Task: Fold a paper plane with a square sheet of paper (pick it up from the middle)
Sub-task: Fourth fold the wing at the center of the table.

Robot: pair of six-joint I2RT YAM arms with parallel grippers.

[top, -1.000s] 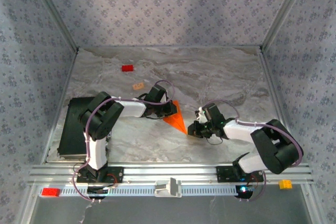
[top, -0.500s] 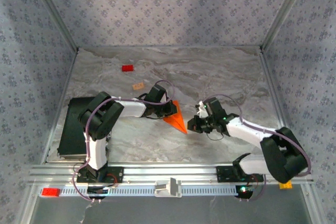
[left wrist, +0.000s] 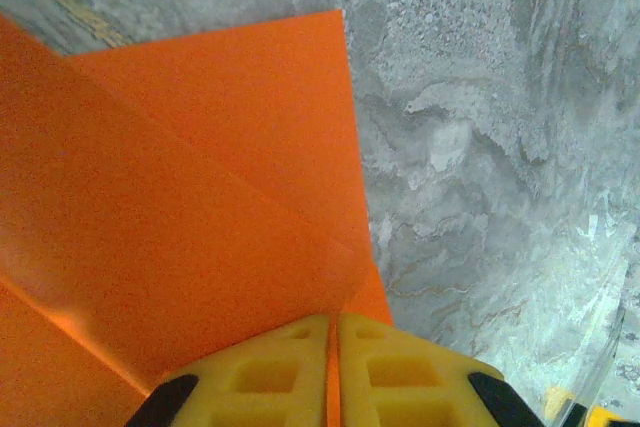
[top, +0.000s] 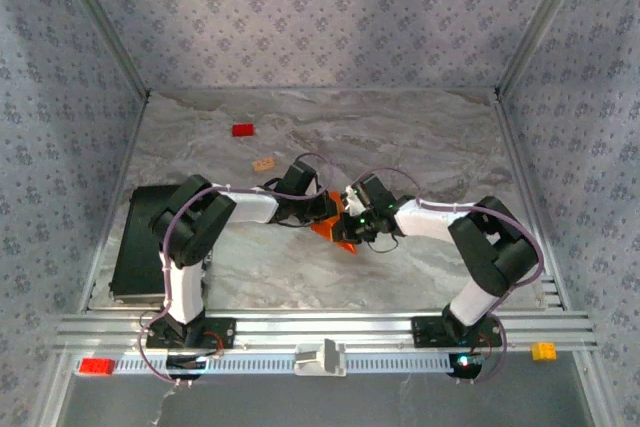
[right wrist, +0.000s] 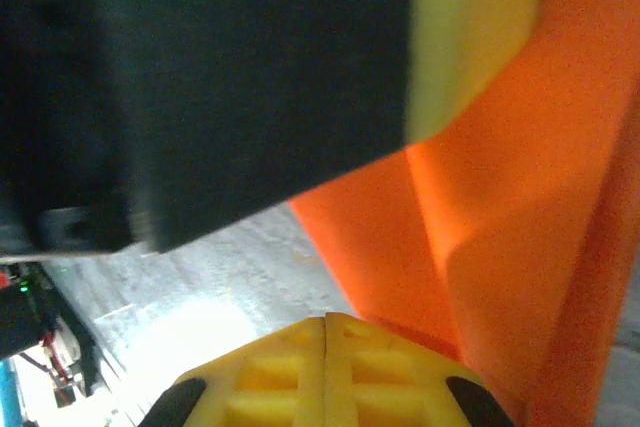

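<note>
Clamping a thin sliver of orange between its two yellow fingers, the left pincer [left wrist: 331, 319] is shut on the square sheet of paper [left wrist: 200, 197]. The sheet is folded into layered, creased panels, which spread away from the fingers toward ten and twelve o'clock in the left wrist view. Grey marble is seen beyond the paper's edge toward three o'clock.

The right pincer [right wrist: 327, 319] is seen with its yellow fingers brought fully together. Orange paper lies just beside them toward two o'clock, but whether any of it is caught between them cannot be told. A dark body with a yellow edge crowds in from eleven o'clock, judged to be the other pincer.

From above, the two pincers are seen meeting near the middle of the marble table [top: 430, 147], the left reaching in from nine o'clock and the right from three o'clock. The paper shows as a small orange wedge between and under them, its tip toward six o'clock. A small red block [top: 242, 130] and a small tan block [top: 264, 164] lie well apart from it, toward eleven o'clock.

Several risks are judged from here:
- The grip is held on a narrow edge, so the paper could slip free under a sideways drag.
- If the arms were drawn apart, the thin sheet could be torn.
- If the right pincer were pressed across unaligned layers, a crooked crease could be set.
- With the pincers so close, a collision could be caused by a small misjudged move.
</note>
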